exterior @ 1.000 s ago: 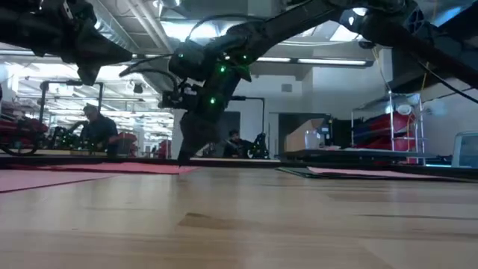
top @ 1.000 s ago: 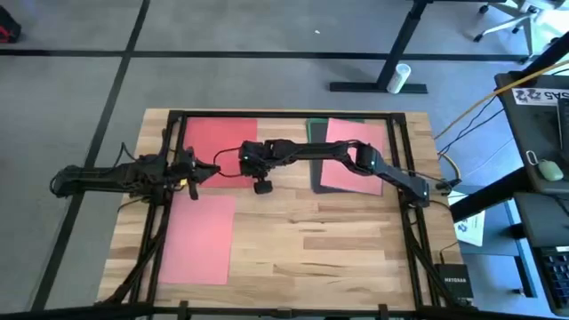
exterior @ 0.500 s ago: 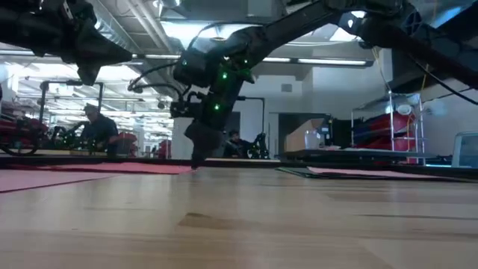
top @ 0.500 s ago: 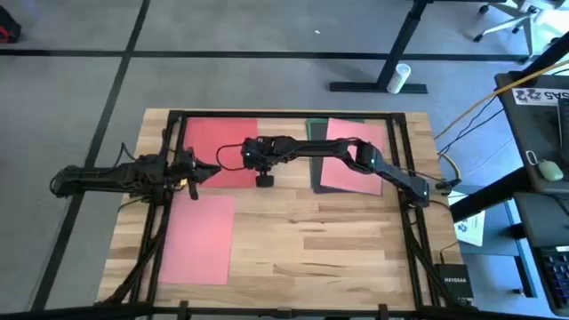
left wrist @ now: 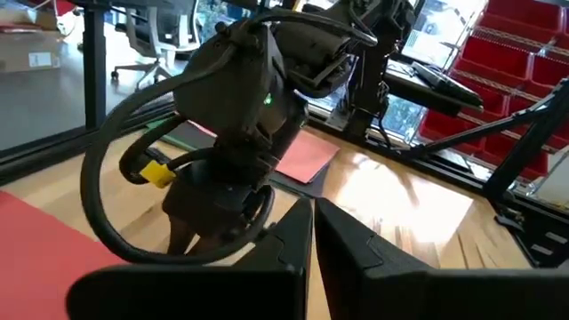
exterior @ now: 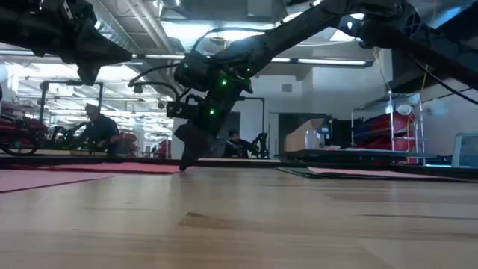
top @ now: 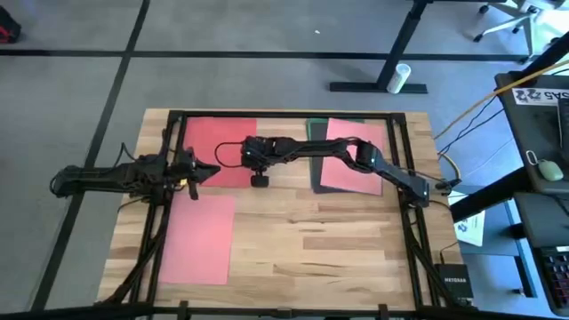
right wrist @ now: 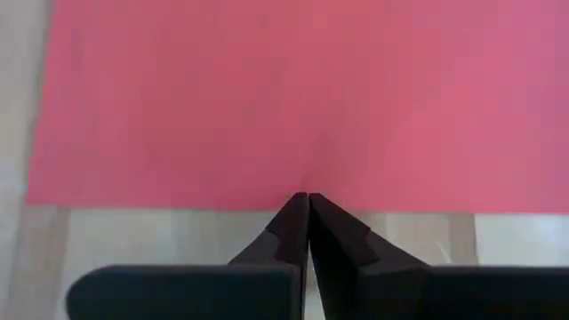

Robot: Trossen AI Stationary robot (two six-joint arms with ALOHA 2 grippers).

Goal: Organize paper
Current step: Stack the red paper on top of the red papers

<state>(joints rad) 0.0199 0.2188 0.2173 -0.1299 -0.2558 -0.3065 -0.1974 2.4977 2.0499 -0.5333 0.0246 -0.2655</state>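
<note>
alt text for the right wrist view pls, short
The right gripper, fingers pressed together, points its tips at the edge of a red sheet of paper that fills most of the view. A strip of bare wooden table shows along the paper's edge, and whether the tips touch the paper cannot be told.

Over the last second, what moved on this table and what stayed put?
The right gripper, fingers shut, slid toward the table's left and slightly toward its far edge, tips now at the red sheet's right edge. Nothing was grasped or released. The left gripper, shut, waits as before; the pink sheet and the stack on the right have not shifted.
</note>
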